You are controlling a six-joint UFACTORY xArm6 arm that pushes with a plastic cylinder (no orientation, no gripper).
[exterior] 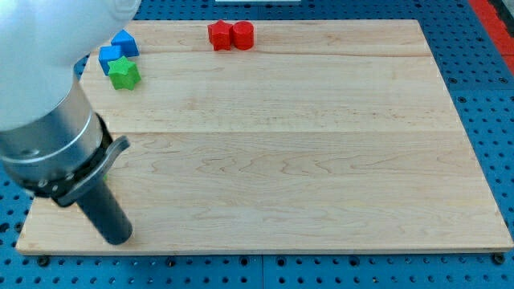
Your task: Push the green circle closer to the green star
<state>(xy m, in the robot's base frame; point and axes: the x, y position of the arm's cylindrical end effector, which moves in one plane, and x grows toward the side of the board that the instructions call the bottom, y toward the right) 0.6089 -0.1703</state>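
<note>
The green star (124, 74) lies near the board's upper left corner, touching a blue block (110, 58) just up-left of it. Only a sliver of the green circle shows at the arm's edge, below the green star; the arm's big body (44, 96) covers the board's left side. My tip (116, 238) rests near the board's lower left corner, far below the green star and touching no block.
A second blue block (124, 42) sits just above the first. Two red blocks touch each other at the top edge, an angular one (219, 35) and a round one (242, 34). The wooden board (305, 160) lies on a blue perforated table.
</note>
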